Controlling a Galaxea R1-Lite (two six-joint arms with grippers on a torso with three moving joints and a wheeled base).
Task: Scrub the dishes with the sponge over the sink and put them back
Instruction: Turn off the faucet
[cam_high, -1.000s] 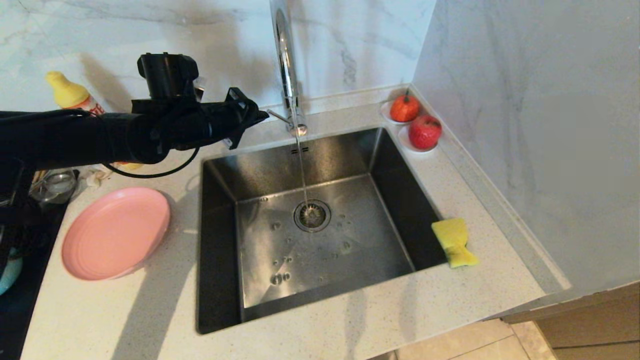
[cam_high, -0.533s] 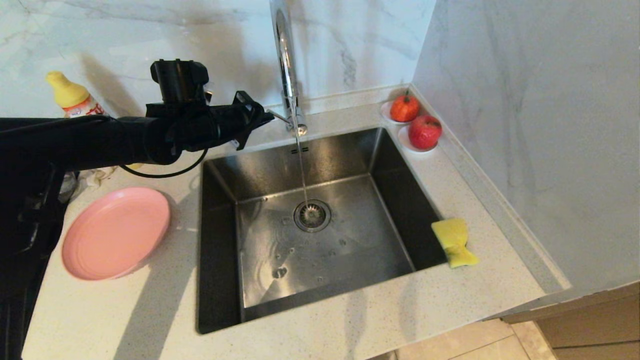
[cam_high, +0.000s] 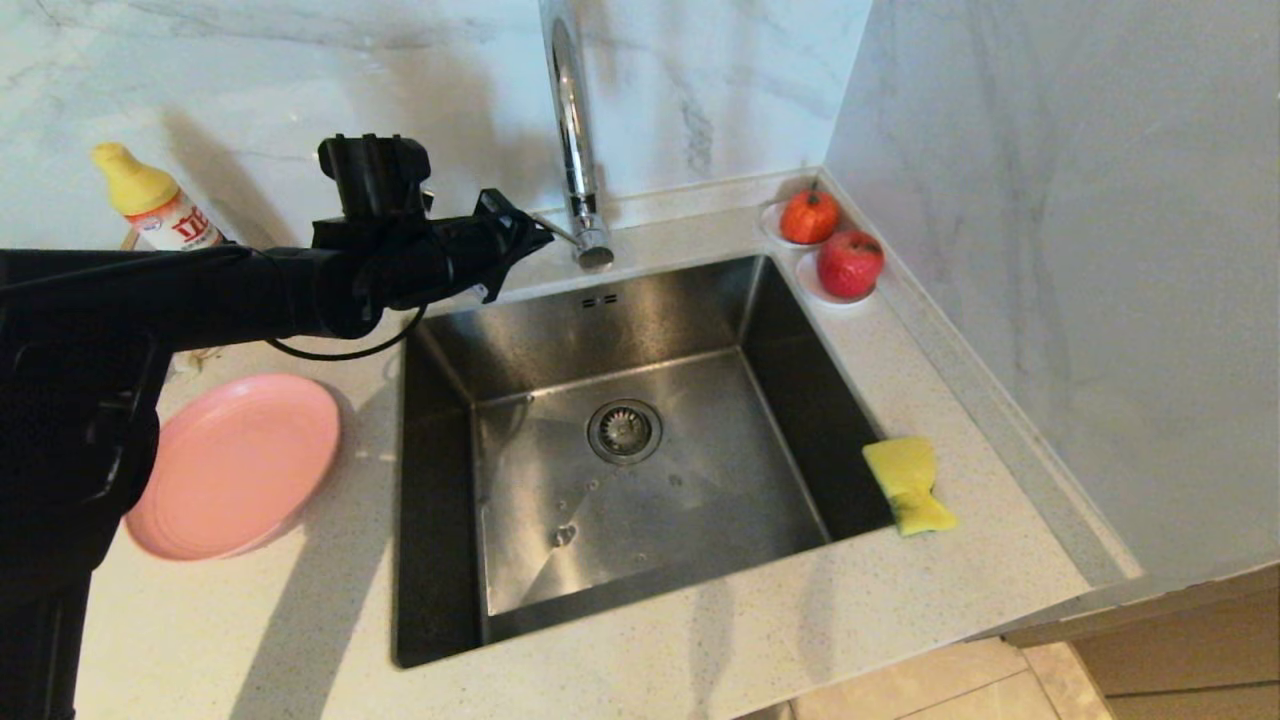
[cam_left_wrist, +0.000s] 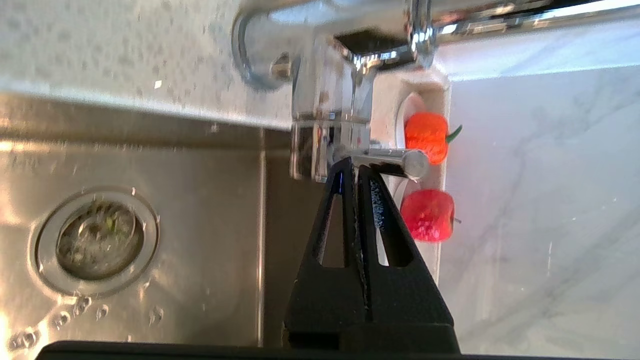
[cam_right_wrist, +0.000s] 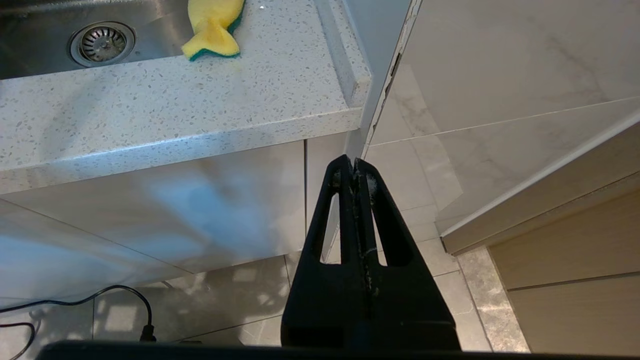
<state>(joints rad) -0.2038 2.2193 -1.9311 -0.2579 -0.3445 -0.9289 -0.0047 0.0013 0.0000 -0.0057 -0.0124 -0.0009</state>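
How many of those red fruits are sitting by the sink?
2: one red fruit in the back right corner of the counter, the other red fruit just in front, beside the sink rim. None seem hidden.

This is a kitchen in a home. A square shiny steel sink (cam_high: 620, 440) sits in a speckled white stone counter (cam_high: 700, 640), with a tall silver tap (cam_high: 572, 130) behind it. The walls are white marble. A yellow-capped soap bottle (cam_high: 150, 205) stands nearby, above wooden cupboards and floor tiles.
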